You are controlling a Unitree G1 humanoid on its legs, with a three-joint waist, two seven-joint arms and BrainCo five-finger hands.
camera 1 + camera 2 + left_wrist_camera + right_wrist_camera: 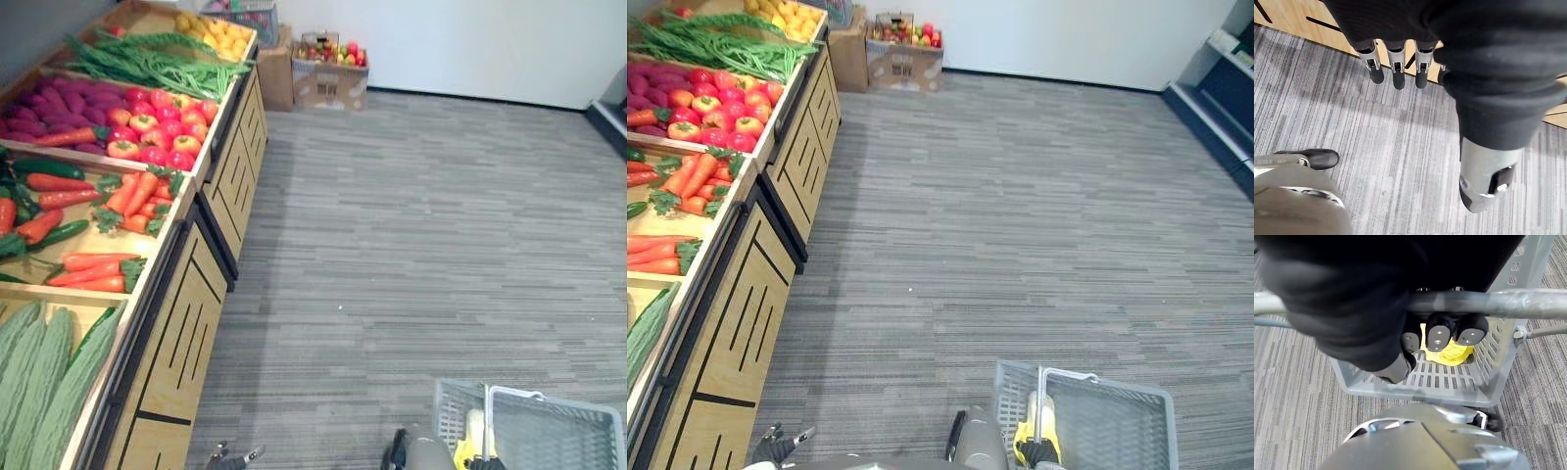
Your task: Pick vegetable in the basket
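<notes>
Right wrist view: the right hand [1439,337] is clenched round the handle [1513,302] of the grey basket [1498,377], which hangs below it with a yellow item [1449,355] inside. The left hand [1396,73] hangs released, just beside the wooden stand [186,333]. Carrots [132,196] lie on that stand, ahead of and above the left hand. They look light, stiff and smooth, so the thick orange middle seems a safer hold than the leafy top.

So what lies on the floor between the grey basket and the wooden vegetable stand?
Only bare striped carpet between the basket and the stand, seen in both eye views.
</notes>
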